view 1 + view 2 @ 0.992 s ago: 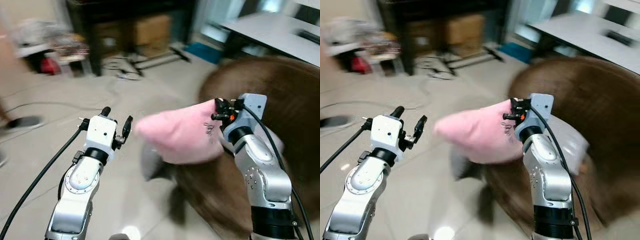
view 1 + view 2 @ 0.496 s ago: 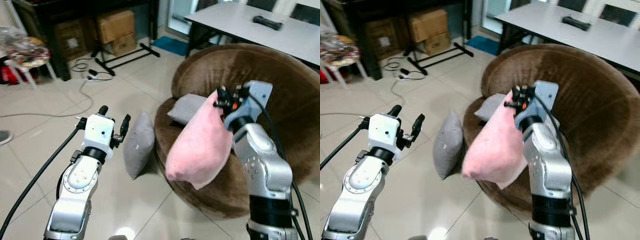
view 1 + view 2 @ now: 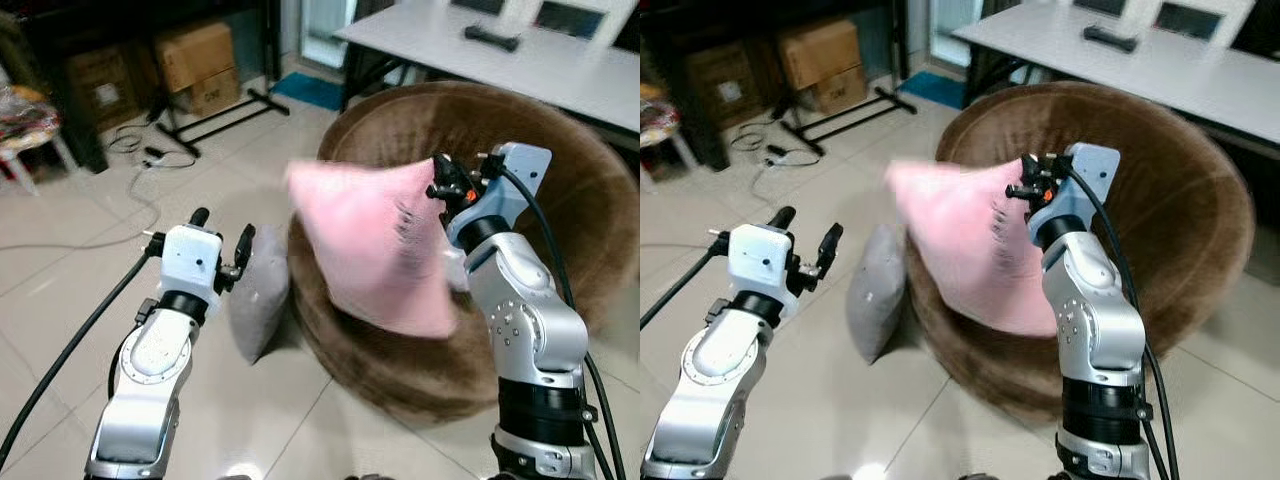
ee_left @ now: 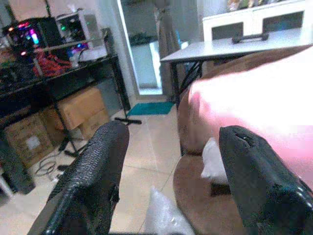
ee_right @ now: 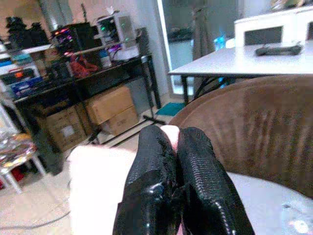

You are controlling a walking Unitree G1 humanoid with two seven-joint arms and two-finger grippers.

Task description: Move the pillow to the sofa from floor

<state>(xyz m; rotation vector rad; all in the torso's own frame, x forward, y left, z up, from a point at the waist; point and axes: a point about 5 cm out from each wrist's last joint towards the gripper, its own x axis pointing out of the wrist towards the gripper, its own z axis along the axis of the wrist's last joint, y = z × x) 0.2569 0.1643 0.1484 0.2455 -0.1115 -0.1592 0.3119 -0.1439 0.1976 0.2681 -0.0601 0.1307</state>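
Since half a second ago the pink pillow (image 3: pixel 375 245) has been swung from hanging steeply below the right gripper to a spread, nearly level pose in the air, and its outline is blurred. The camera has also shifted, so the round brown sofa (image 3: pixel 560 190) is now seen further to the left.

At the left, the left arm is raised with its forearm pointing forward, and the left gripper (image 3: pixel 220 240) is held above the tiled floor (image 3: pixel 70 270) with its two fingers spread apart and nothing between them. Just beside it, a grey pillow (image 3: pixel 258 292) is seen standing on the floor, leaning against the sofa's outer wall.

In the middle, the pink pillow is held in front of the sofa, above its front edge and clear of the floor. At the right, the right arm is bent upward at the elbow, and the right gripper (image 3: pixel 440 185) is clamped on the pillow's upper corner.

In the left wrist view, a second pale pillow (image 4: pixel 212 159) is shown lying on the sofa seat. In the right wrist view, the two fingers (image 5: pixel 151 181) are seen pressed together with a pinch of pink fabric between them, and a white table (image 5: pixel 244 61) is shown beyond the sofa's back.
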